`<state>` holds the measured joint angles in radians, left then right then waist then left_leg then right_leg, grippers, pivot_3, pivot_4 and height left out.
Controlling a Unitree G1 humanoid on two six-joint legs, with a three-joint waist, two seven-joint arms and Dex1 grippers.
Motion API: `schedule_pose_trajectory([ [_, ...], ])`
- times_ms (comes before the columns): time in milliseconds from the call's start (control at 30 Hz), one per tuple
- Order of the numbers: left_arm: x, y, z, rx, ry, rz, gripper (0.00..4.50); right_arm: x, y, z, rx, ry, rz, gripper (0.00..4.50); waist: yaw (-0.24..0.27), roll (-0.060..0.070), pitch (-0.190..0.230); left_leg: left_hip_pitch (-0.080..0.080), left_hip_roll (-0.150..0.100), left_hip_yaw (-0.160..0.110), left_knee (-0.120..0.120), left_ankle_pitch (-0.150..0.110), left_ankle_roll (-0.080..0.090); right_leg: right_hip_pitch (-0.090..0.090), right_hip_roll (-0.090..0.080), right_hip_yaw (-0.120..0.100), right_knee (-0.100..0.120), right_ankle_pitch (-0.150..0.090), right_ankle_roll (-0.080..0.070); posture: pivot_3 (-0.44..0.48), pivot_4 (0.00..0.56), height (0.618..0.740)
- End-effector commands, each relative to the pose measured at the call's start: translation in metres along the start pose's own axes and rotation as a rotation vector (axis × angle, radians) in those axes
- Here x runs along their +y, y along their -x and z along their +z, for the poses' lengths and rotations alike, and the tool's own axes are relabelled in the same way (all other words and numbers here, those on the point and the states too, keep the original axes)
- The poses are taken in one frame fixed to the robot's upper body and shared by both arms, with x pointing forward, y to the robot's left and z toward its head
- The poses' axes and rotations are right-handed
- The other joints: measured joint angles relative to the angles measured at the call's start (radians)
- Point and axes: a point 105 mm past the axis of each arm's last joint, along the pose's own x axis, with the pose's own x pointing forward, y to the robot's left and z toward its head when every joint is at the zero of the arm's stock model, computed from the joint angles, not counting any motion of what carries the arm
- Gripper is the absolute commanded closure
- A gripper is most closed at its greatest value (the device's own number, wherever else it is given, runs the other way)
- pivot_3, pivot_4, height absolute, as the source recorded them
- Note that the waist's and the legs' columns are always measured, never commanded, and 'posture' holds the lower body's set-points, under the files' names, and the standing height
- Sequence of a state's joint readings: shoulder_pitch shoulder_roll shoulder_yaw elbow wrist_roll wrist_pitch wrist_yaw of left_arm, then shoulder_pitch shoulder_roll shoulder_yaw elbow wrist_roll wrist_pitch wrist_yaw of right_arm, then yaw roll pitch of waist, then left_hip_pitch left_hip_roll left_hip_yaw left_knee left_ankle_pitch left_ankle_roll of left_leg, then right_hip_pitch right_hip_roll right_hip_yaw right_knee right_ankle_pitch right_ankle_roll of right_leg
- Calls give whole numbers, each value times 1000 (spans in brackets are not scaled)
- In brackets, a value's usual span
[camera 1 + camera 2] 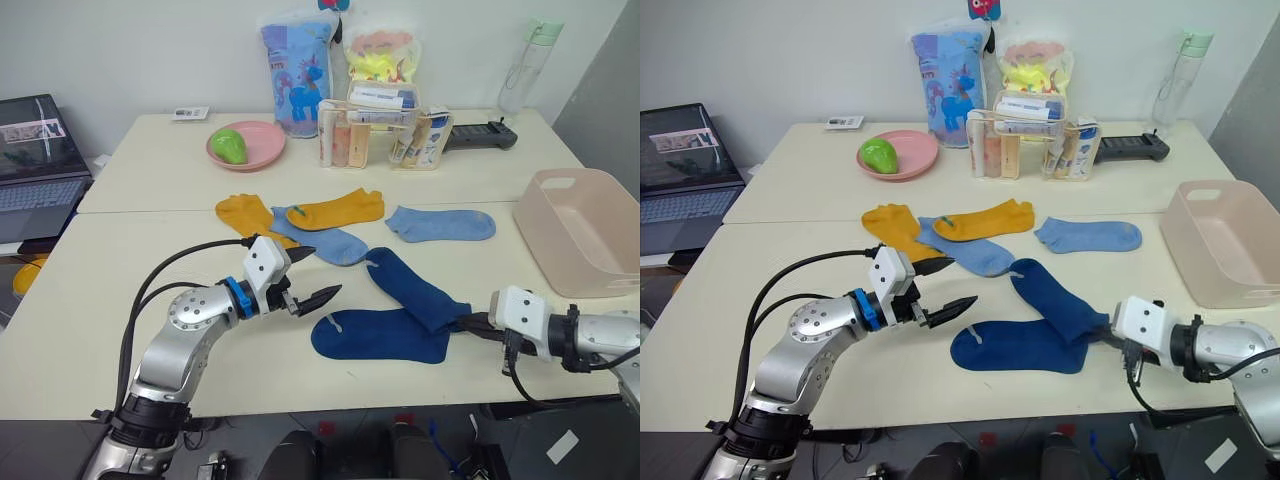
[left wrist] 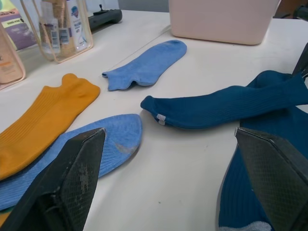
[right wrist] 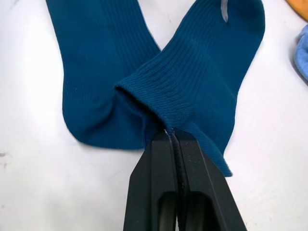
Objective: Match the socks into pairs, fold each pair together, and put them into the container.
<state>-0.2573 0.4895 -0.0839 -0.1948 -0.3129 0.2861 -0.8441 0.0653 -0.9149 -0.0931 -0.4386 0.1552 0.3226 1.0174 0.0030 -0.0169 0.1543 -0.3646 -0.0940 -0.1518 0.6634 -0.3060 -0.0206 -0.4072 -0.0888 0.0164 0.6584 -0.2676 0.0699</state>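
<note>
While the right gripper [image 3: 172,137] pinches the cuff of one dark navy ribbed knit sock [image 1: 418,288], laid slantwise across its mate [image 1: 380,335], the left gripper [image 1: 312,275], jaws wide, hovers just beside the mate's toe.

Bright even indoor light, soft shadows — wrist views' near edges blurred

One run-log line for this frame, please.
right gripper: shut on navy sock cuff | left gripper: open, empty | container: empty
</note>
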Motion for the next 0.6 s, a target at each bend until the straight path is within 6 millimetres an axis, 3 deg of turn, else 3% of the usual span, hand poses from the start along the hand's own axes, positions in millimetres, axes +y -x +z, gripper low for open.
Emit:
schedule_pose_trajectory([
  [33, -4, -5, 3, 9, -95, -60, 0, -2, 0, 8, -21, 35, -36, 4468, 1, 0, 0, 0, 0, 0, 0, 0, 0, 0, 0, 0, 0, 0, 0, 0, 150, 740],
  [67, -5, -7, 2, 15, -112, -76, 0, -2, 1, 8, -21, 34, -36, 4468, 1, 0, 0, 0, 0, 0, 0, 0, 0, 0, 0, 0, 0, 0, 0, 0, 150, 740],
  [167, -1, -12, 6, 15, -159, -95, 0, -3, 7, 7, -4, 51, -36, 3856, 2, 0, 0, 0, 0, 0, 0, 0, 0, 0, 0, 0, 0, 0, 0, 0, 150, 740],
  [333, 1, -21, -1, 39, -253, -146, 0, -3, 10, 10, 9, 69, -26, 2177, 4, 0, 0, 0, 0, 0, 0, 0, 0, 1, 0, 0, 0, 0, 0, 0, 150, 740],
  [600, 7, -58, -6, 51, -520, -219, 0, 7, 0, 31, -31, 111, 7, 2177, 15, -2, 1, 0, -1, 0, 2, 0, 0, 1, 0, -2, 0, 0, 0, 0, 150, 740],
])
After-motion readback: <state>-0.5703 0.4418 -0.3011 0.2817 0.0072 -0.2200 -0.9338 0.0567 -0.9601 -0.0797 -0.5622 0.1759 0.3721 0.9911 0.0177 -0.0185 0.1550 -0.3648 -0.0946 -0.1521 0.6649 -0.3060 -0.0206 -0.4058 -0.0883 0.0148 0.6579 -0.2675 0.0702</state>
